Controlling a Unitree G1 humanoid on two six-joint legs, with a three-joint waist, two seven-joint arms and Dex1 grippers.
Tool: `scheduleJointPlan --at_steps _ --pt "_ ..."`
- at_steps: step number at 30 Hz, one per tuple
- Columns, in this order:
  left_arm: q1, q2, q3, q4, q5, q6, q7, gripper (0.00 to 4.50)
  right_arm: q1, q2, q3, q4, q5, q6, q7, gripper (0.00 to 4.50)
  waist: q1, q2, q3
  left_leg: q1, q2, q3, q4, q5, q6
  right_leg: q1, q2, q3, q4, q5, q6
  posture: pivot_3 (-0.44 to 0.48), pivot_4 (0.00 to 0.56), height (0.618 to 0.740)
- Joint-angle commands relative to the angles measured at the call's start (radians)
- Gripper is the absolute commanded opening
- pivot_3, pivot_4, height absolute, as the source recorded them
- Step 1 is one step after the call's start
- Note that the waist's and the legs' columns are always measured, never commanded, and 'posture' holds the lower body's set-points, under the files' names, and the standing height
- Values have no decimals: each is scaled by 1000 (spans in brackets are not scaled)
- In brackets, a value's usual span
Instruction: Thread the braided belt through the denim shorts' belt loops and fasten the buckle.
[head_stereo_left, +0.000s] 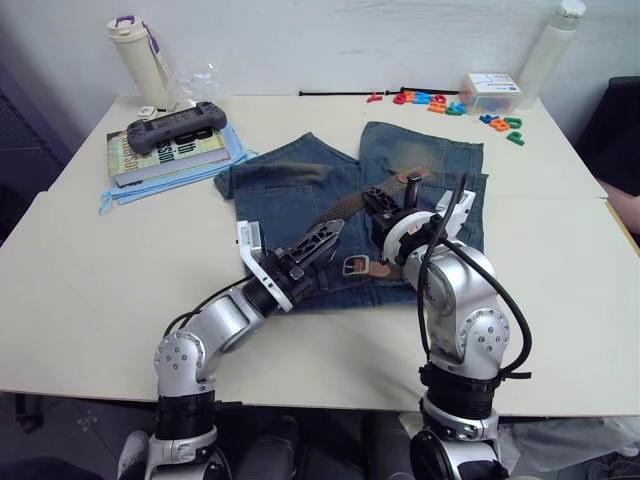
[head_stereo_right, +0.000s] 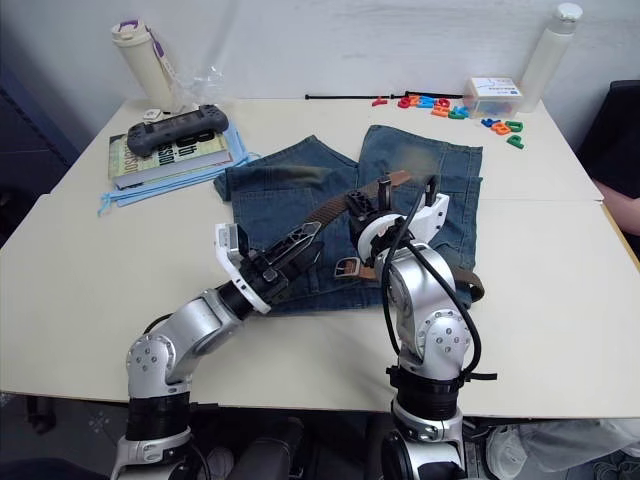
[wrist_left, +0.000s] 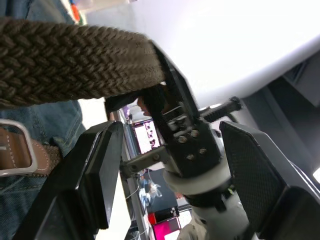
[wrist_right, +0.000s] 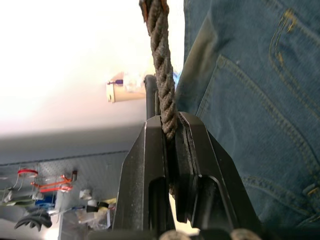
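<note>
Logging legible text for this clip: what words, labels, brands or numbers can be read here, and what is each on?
None reads in full.
Book under the black handheld: large dark cover lettering, partly covered, too blurred to quote.
Box at the table's far edge: blue print on the lid, too small to read.
Coloured plastic letters beside the box: letter shapes, too small to tell apart.
Belt, shorts: no readable text.

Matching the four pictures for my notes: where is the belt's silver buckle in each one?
Left eye view: the buckle lies on the denim shorts, between the two grippers.
Right eye view: same place, mid-picture.
Left wrist view: at the left edge, under the braided belt.
Right wrist view: no buckle; the right gripper pinches the belt.
Shared landmark: the denim shorts.
</note>
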Motion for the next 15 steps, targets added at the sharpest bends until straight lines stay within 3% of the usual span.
scheduleJointPlan --at_steps 1,5,15 --pt "-48 -61 9 -2 -24 -97 61 3429 14 62 38 -29 31 -11 6 0 0 0 0 -1 0 0 1 0 0 0 0 0 0 0 0 0 150 655" --pt "-62 -81 22 -3 -32 -150 95 3429 34 60 61 -28 25 -12 13 0 0 0 0 -3 1 1 5 -3 1 -1 1 0 0 0 0 0 150 655" --pt "-66 -35 -21 -17 -55 -120 96 3429 39 52 86 -29 -3 -22 31 0 0 0 0 -3 1 1 5 -3 2 -1 1 0 0 0 0 0 150 655"
